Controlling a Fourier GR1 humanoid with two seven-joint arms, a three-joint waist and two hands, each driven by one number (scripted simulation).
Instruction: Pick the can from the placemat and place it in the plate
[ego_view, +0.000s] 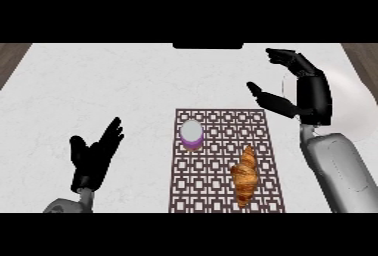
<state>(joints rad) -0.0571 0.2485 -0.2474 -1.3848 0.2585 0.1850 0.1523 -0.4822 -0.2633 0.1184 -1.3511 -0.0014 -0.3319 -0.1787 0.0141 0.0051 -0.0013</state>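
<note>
The can (191, 134), purple with a pale lid, stands upright on the upper left part of the brown patterned placemat (221, 200). A white plate (347, 87) lies to the right of the placemat, hard to tell from the pale counter and partly hidden by my right arm. My right hand (306, 92) is raised beyond the placemat's upper right corner, over the plate's left edge. It is open, thumb spread toward the can, and holds nothing. My left hand (94, 155) rests open at the lower left, fingers up, well left of the placemat.
A croissant (245, 176) lies on the lower right part of the placemat, below and right of the can. A dark object (207, 46) sits at the counter's far edge. Wooden floor shows past the white counter's top corners.
</note>
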